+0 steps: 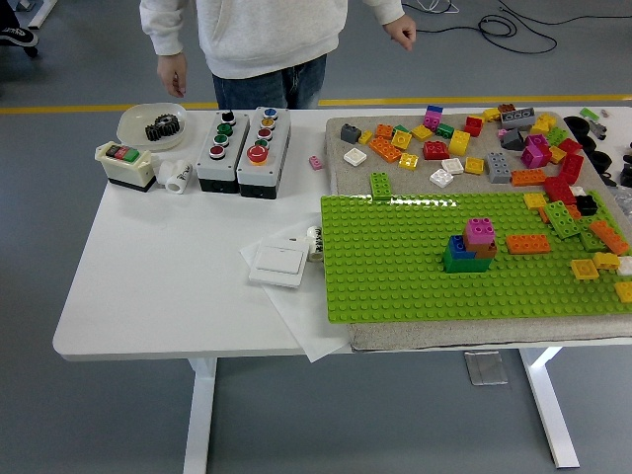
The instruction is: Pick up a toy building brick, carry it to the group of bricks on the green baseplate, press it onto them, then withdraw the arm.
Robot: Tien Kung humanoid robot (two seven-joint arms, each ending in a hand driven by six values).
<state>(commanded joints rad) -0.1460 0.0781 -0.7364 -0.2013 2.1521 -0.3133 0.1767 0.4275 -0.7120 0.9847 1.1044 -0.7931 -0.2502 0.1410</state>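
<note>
A small stack of bricks (pixel 471 247) stands on the green baseplate (pixel 395 267): green at the bottom, blue and brown above it, a pink one on top. An orange brick (pixel 527 243) sits just right of the stack. Several loose bricks (pixel 444 148) in many colours lie on the grey mat behind the plate and along its right side. Only a dark sliver of my right hand (pixel 625 177) shows at the right edge, far from the stack. My left arm is out of view.
A person (pixel 267 35) stands at the far side, both hands hanging free. On the left of the table are two push-button boxes (pixel 243 150), a switch box (pixel 125 164), a bowl with a gear (pixel 151 125), and a white wall switch (pixel 279 264) on paper.
</note>
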